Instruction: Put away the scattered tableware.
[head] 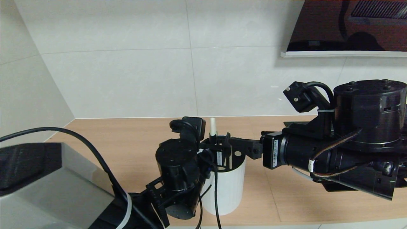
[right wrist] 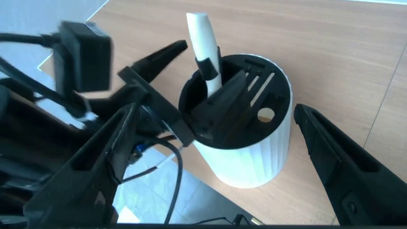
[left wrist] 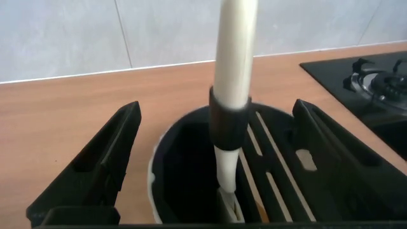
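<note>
Aiming for a straight lift off the utensil [left wrist: 232, 51] standing in the holder [right wrist: 254, 159] near the countertop's [head: 111, 143] front edge; leaving left gripper [left wrist: 216, 109] and right gripper [right wrist: 215, 113] spread wide, empty.

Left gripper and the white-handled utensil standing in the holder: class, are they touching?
Apart. The left wrist view shows the utensil upright between the open fingers of the left gripper, with a clear gap on each side.
</note>
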Robot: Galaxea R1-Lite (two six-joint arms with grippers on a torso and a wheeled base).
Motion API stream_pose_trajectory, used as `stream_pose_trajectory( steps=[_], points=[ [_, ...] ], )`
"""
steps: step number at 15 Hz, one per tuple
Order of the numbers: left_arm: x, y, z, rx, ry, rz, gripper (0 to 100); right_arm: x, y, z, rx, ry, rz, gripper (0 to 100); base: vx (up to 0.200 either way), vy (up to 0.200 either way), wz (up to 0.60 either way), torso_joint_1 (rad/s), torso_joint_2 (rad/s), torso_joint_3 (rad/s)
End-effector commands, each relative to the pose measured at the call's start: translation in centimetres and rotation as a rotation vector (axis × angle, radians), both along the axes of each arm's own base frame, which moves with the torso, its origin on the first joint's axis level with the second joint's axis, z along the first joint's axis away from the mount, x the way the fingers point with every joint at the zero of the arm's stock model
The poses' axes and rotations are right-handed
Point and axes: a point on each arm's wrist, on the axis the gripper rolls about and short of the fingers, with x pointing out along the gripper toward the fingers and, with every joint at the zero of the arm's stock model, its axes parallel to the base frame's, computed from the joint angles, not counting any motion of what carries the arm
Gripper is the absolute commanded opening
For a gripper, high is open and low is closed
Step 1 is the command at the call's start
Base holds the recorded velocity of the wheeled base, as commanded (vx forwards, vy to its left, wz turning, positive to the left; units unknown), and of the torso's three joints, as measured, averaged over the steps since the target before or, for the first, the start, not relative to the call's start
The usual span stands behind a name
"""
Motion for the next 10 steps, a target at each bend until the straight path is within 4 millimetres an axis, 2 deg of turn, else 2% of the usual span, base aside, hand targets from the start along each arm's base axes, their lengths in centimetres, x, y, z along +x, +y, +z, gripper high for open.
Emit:
stream_pose_trajectory(
  steps=[1,3,5,6,7,10],
  points=[
    [-1.1,1.4,2.7,-0.037,-0.032,0.001,100,0.2,-0.3,0.2,0.005,-0.004,-0.013,100,0.0,0.0,0.0,0.0,0.0,0.0],
    [-2.6,3.1,5.7,-0.055,-0.047,-0.002,100,0.4,-1.1,0.7,0.018,-0.017,-0.039,100,0.0,0.0,0.0,0.0,0.0,0.0],
    [-5.9,6.6,9.3,-0.046,-0.036,-0.045,100,0.1,-2.6,1.8,0.047,-0.044,-0.068,100,0.0,0.0,0.0,0.0,0.0,0.0],
    [-6.6,7.3,9.8,-0.042,-0.03,-0.065,100,0.1,-2.9,2.0,0.05,-0.048,-0.074,100,0.0,0.0,0.0,0.0,0.0,0.0],
    [-8.4,10.0,11.3,-0.04,-0.023,-0.101,100,0.1,-3.9,2.5,0.063,-0.063,-0.109,100,0.0,0.0,0.0,0.0,0.0,0.0],
    [-11.2,15.5,11.8,-0.037,-0.011,-0.075,100,0.1,-7.0,3.2,0.085,-0.097,-0.211,100,0.0,0.0,0.0,0.0,0.0,0.0]
  ],
)
